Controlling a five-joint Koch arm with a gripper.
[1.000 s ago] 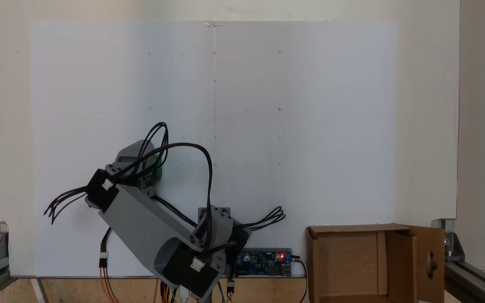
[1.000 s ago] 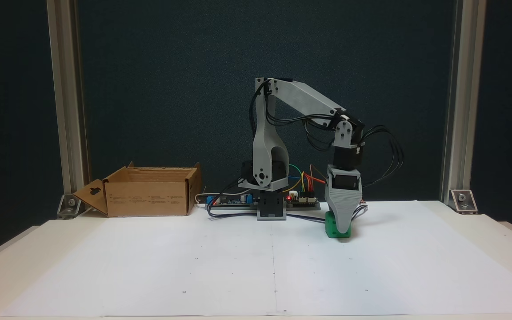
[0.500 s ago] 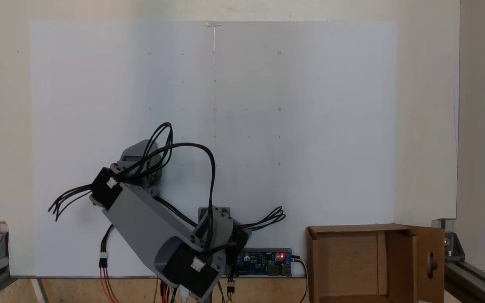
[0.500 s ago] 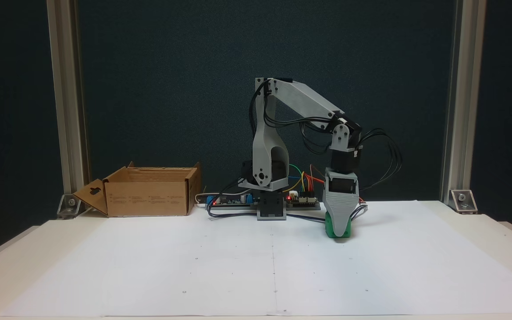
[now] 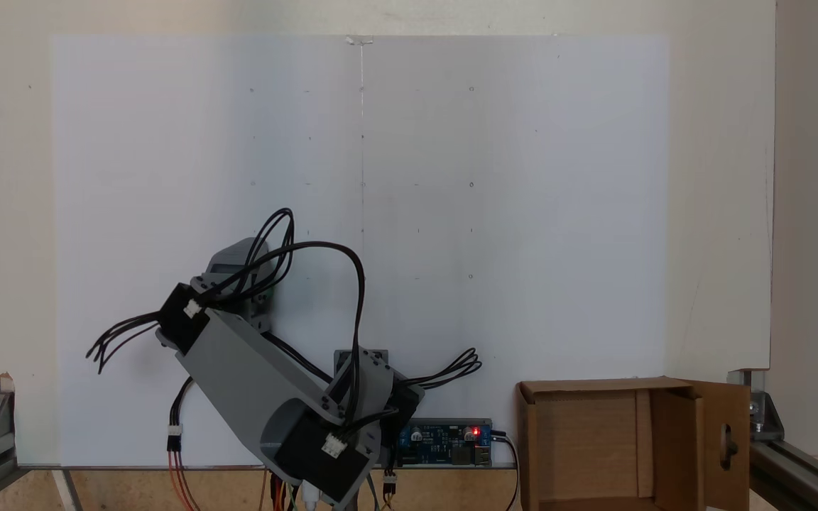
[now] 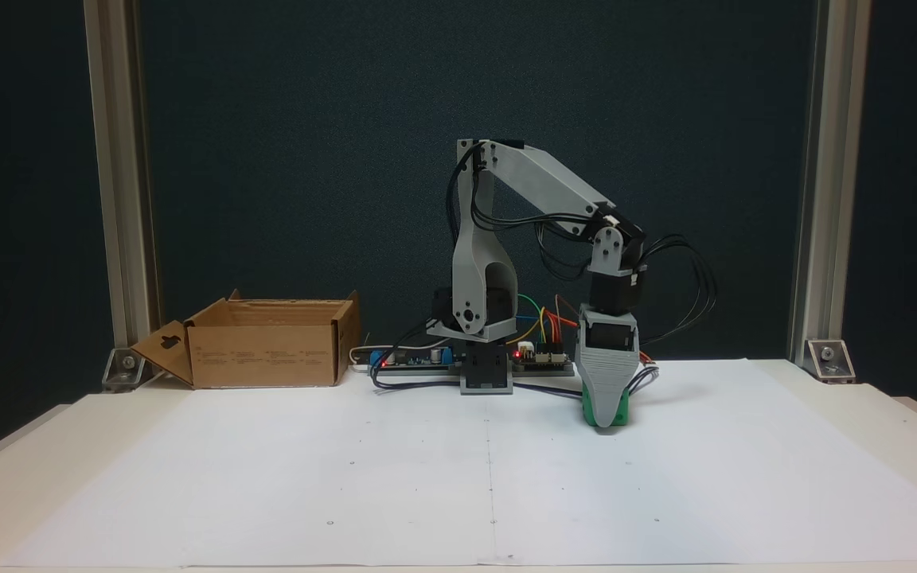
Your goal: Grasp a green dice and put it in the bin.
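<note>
green dice (image 6: 622, 409): mostly covered by the gripper's (image 6: 605, 420) grey jaw; pips unreadable.
gripper: one jaw showing, the other behind it.
bin (image 5: 593, 387): near edge cut off by the frame's bottom.

- Dark blue-black backdrop (image 6: 267, 143) behind the table, framed by two upright aluminium posts (image 6: 118, 175).
- White paper sheet (image 5: 451, 213) with faint dot marks over a cream tabletop (image 5: 721, 213).
- Metal corner brackets (image 6: 829, 358) at the post feet.
- Even, soft lighting.
</note>
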